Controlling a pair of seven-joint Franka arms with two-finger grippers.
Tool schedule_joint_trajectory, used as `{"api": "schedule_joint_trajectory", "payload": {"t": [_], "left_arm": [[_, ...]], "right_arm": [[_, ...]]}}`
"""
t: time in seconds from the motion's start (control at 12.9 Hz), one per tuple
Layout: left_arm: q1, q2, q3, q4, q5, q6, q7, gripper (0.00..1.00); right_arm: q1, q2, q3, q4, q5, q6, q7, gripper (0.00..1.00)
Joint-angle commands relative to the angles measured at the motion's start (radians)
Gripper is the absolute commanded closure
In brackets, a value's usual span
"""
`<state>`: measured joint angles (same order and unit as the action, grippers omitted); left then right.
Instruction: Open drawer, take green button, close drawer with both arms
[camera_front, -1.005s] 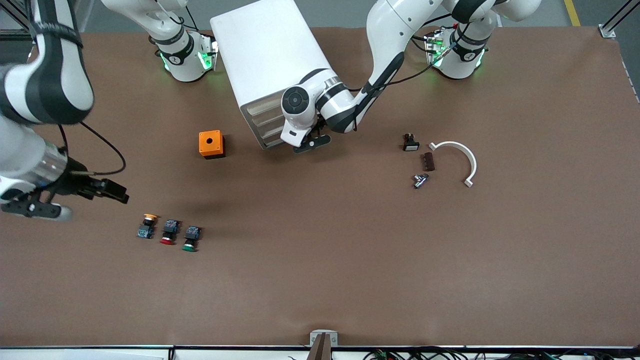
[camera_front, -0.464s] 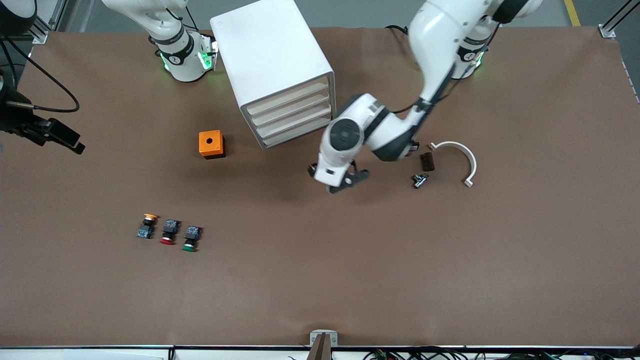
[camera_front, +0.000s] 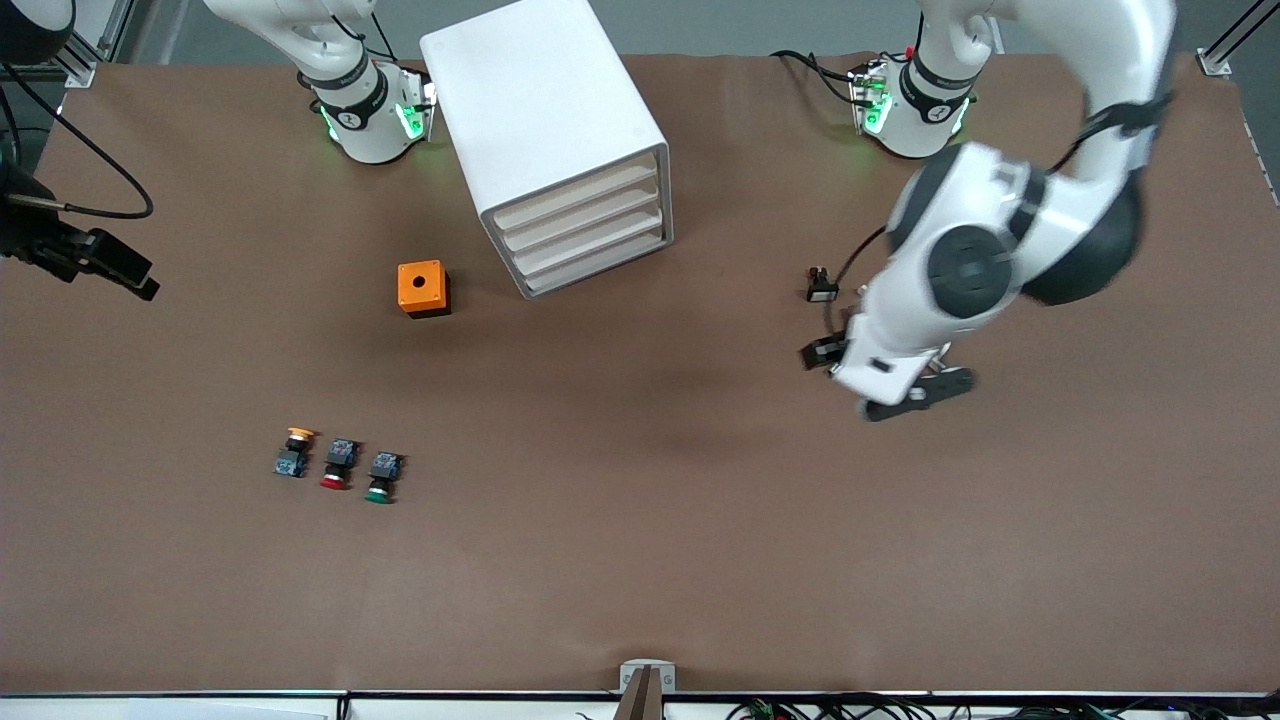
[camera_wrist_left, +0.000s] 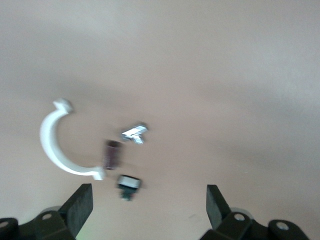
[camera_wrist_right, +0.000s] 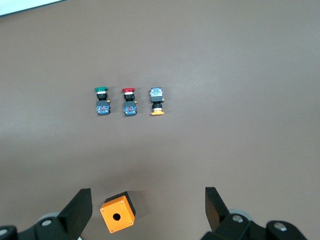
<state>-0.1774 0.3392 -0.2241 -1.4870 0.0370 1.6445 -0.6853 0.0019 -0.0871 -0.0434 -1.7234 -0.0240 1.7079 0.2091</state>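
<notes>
The white cabinet (camera_front: 545, 120) stands between the arm bases. All four beige drawer fronts (camera_front: 585, 235) are shut. The green-capped button (camera_front: 380, 478) lies on the table beside a red-capped one (camera_front: 337, 465) and a yellow-capped one (camera_front: 295, 451). It also shows in the right wrist view (camera_wrist_right: 102, 99). My left gripper (camera_front: 915, 390) is open and empty above small parts toward the left arm's end; in its own view (camera_wrist_left: 148, 200) nothing sits between the fingers. My right gripper (camera_wrist_right: 147, 200) is open and empty, high above the orange box (camera_wrist_right: 118, 212).
The orange box (camera_front: 424, 288) sits beside the cabinet, toward the right arm's end. Under the left gripper lie a white curved clamp (camera_wrist_left: 54, 145), a brown piece (camera_wrist_left: 112, 154), a metal piece (camera_wrist_left: 135, 132) and a small black-and-white switch (camera_wrist_left: 129, 182), also in the front view (camera_front: 820, 287).
The left arm swung from the cabinet's drawer fronts toward the left arm's end, now over the small parts. The right arm rose and drew back toward the table's end.
</notes>
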Motion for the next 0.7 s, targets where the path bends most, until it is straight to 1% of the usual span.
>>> {"api": "schedule_joint_trajectory", "payload": {"t": [0.0, 0.08, 0.15, 0.23, 0.31, 0.46, 0.62], "left_arm": [[0.113, -0.031, -0.006, 0.120, 0.018, -0.167, 0.177, 0.00], [0.154, -0.051, -0.006, 0.128, 0.024, -0.179, 0.244, 0.00], [0.183, -0.099, -0.008, 0.128, 0.077, -0.178, 0.300, 0.00], [0.190, -0.118, -0.012, 0.128, 0.140, -0.178, 0.344, 0.00], [0.191, -0.144, -0.011, 0.126, 0.152, -0.180, 0.375, 0.00], [0.225, -0.189, -0.014, 0.111, 0.147, -0.187, 0.409, 0.00], [0.278, -0.261, -0.015, 0.047, 0.103, -0.183, 0.476, 0.00]], "right_arm": [[-0.019, -0.039, 0.017, -0.025, -0.013, -0.019, 0.012, 0.00], [-0.017, -0.039, 0.019, -0.027, -0.013, -0.022, 0.012, 0.00], [-0.017, -0.039, 0.019, -0.027, -0.013, -0.024, 0.012, 0.00], [-0.017, -0.040, 0.019, -0.025, -0.013, -0.024, 0.012, 0.00], [-0.017, -0.040, 0.019, -0.027, -0.013, -0.024, 0.012, 0.00], [-0.017, -0.040, 0.019, -0.027, -0.013, -0.024, 0.012, 0.00], [-0.014, -0.046, 0.020, -0.025, -0.013, -0.022, 0.010, 0.00]]}}
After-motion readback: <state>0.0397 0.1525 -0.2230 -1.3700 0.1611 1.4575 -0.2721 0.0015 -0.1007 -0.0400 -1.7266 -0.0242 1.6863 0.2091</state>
